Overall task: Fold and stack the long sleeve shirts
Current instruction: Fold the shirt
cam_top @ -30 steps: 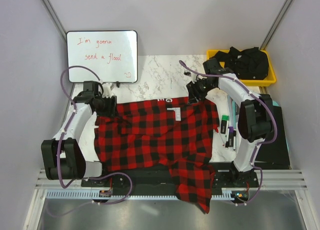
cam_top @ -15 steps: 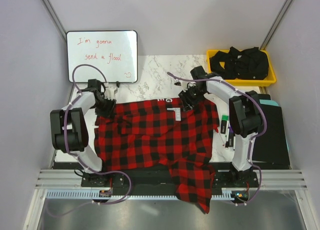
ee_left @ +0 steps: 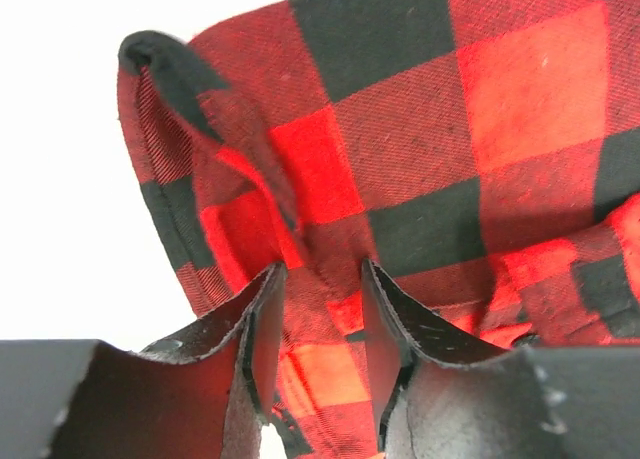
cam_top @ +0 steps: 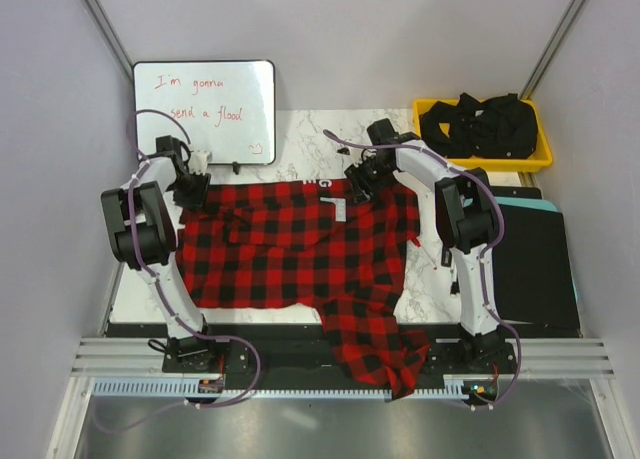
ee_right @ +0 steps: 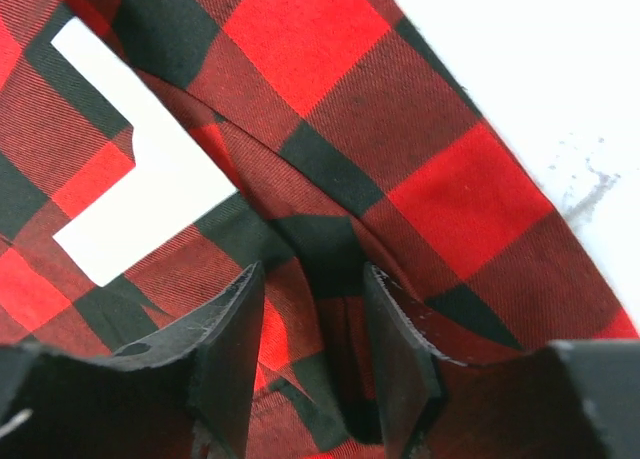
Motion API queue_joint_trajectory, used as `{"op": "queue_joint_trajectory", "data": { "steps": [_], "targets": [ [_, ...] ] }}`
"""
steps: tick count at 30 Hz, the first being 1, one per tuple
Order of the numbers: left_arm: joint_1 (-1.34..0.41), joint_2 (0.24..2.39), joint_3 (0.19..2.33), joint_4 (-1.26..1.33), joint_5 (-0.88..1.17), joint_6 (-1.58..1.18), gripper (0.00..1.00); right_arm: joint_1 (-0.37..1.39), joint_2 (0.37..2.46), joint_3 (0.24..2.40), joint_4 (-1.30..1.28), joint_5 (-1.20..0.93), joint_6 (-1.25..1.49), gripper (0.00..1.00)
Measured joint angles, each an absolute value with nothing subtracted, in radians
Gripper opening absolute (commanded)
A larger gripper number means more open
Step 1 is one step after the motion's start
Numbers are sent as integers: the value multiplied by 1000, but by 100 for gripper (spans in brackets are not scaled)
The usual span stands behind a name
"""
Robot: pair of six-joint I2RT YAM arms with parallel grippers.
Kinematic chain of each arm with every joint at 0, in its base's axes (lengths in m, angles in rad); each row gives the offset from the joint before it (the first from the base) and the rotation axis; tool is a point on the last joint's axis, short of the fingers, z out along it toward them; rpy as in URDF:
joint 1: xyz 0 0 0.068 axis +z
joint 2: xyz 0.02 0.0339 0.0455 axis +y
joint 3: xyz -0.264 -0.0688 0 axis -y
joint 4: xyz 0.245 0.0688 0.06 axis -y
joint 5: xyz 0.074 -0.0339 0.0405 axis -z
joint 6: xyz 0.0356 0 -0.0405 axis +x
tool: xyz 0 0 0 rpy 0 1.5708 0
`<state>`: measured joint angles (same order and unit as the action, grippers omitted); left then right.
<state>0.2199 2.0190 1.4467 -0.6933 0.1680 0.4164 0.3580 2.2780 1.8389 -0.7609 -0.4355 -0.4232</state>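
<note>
One of the long sleeve shirts [cam_top: 300, 241], a red-and-black check flannel, lies spread across the marble table [cam_top: 300, 139]. One sleeve [cam_top: 385, 349] trails over the near edge. My left gripper [cam_top: 192, 187] is part open over the shirt's far left corner. In the left wrist view a bunched fold of the shirt [ee_left: 420, 129] lies below the open fingers of that gripper [ee_left: 320, 269]. My right gripper [cam_top: 362, 186] is part open over the shirt near its far edge. In the right wrist view a ridge of the shirt [ee_right: 300, 39] runs between its fingers [ee_right: 312, 271], next to the large white printed mark [ee_right: 140, 199].
A whiteboard [cam_top: 204, 111] with red writing leans at the back left, close behind my left gripper. A yellow bin [cam_top: 540, 159] at the back right holds black clothes [cam_top: 480, 124]. A black flat case [cam_top: 535, 269] lies along the right side.
Both arms have stretched toward the back of the table and pulled the shirt's far edge with them. The whole shirt has slid away from the near edge and lies flatter.
</note>
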Motion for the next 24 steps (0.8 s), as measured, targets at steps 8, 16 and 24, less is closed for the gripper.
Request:
{"op": "queue_joint_trajectory", "data": {
  "steps": [8, 16, 24],
  "targets": [
    [235, 1895, 1367, -732, 262, 433, 54, 334, 2093, 1677, -784, -419, -434, 53],
    [226, 1730, 1320, -754, 351, 438, 53, 242, 1723, 1406, -859, -381, -466, 51],
    [225, 1731, 1296, -762, 373, 438, 54, 130, 1681, 1151, -868, -268, -483, 46]
  ]
}}
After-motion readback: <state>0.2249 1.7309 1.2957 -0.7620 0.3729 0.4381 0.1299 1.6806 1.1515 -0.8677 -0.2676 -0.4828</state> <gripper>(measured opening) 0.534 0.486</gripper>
